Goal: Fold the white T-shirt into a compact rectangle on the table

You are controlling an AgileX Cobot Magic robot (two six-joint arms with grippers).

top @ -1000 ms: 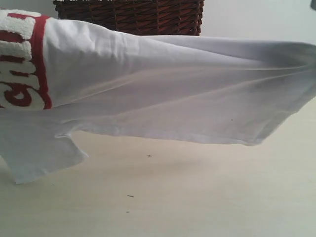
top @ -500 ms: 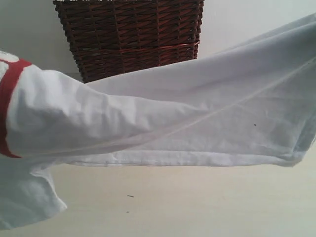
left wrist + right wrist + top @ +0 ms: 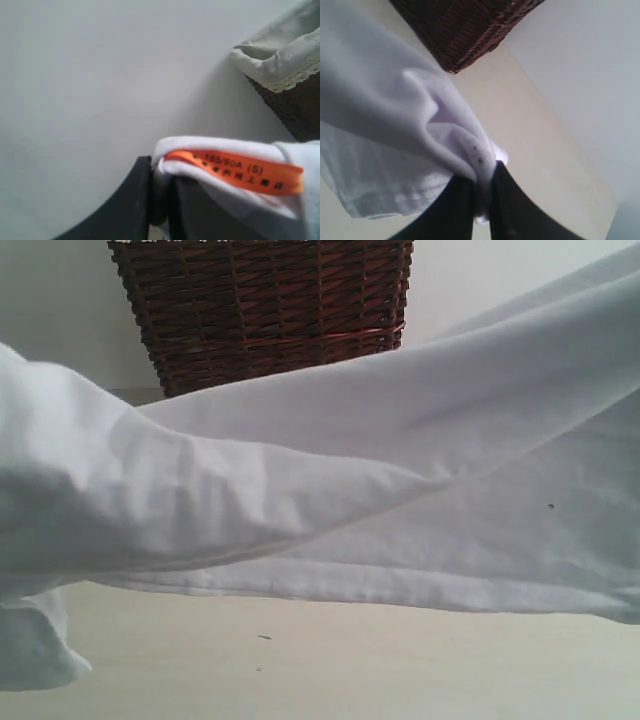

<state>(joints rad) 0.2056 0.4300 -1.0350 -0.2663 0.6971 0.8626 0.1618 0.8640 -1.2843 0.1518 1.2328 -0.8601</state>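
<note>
Starting nearest: what do the grippers hold? (Inspector)

Both are clamped on cloth. The left gripper (image 3: 161, 200) pinches a folded edge of the white T-shirt (image 3: 330, 500), beside an orange size label (image 3: 235, 170). The right gripper (image 3: 482, 200) pinches a bunched edge marked with small dark specks. (Assistant)

Location and condition of the shirt? (Inspector)

Stretched in the air across the exterior view, above the table (image 3: 350, 665). The fabric is soft, creased and twisted, with a stitched hem along its lower edge. One end hangs low on the left, and I cannot tell whether it touches the table. The table is pale cream and matte, with a few tiny dark flecks. (Assistant)

Containers? (Inspector)

One dark red-brown wicker basket (image 3: 270, 310) stands behind the shirt. Its base is hidden by the cloth and its top is cut off. The left wrist view shows a pale liner (image 3: 280, 55) with a lace edge over the rim. Its inside cannot be seen. (Assistant)
</note>
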